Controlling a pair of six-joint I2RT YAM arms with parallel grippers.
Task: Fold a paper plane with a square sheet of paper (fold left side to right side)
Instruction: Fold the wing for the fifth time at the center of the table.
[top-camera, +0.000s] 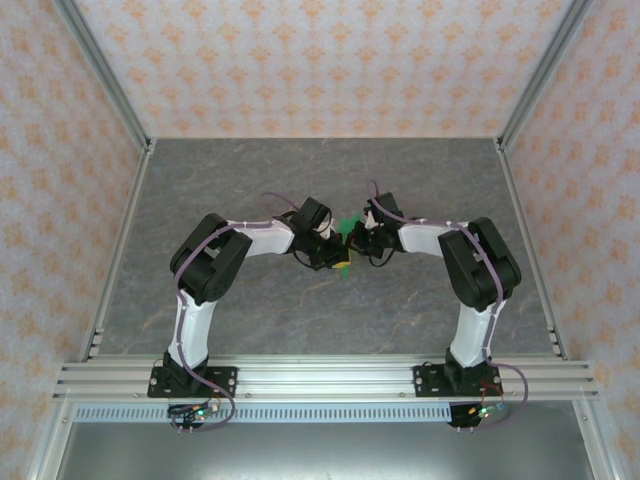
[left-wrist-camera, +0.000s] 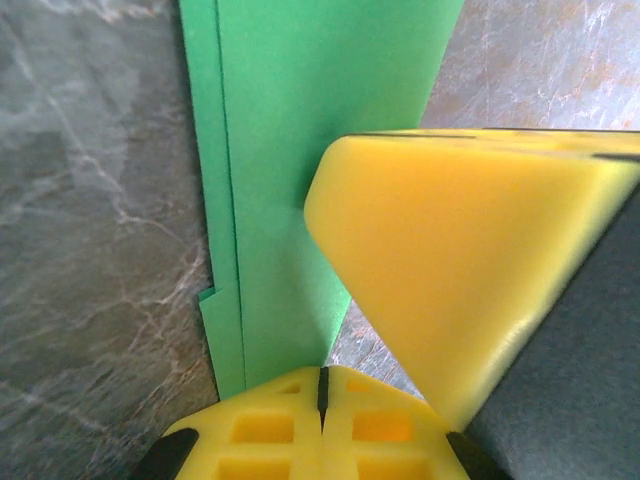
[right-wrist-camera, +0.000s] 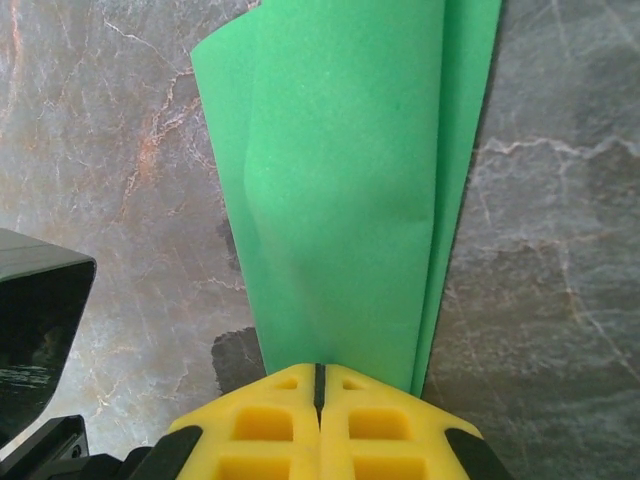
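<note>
Both grippers are closed on the same piece of paper. In the left wrist view the left gripper (left-wrist-camera: 322, 398) has its two yellow pads pressed together with only a thin seam between them. The green paper (left-wrist-camera: 300, 140) comes out of that seam and runs away from the fingertips, above the grey table (left-wrist-camera: 90, 200). The paper is folded into a narrow strip. To the left of the fingers several layer edges lie one beside the other, not exactly in line. Just to the right of the left fingertips a big yellow block touches or almost touches the strip. I think it is one of the right gripper's fingers (left-wrist-camera: 450, 260), but the view is too close to be sure.

The right gripper (right-wrist-camera: 318, 388) is pinched in the same way (pads together, paper coming out of the seam). Ahead of its fingertips the strip is not flat: it has a soft bulge in the middle and curls open to one side.

In my judgement several things may go wrong from here. The two grips are very near each other, so if the arms pull apart or twist differently, the thin paper can tear or slide out of one pinch. If the bulge is pressed down as it is, it can become a false crease. The uneven layer edges may give a crooked plane, and the fingers may knock one another.
</note>
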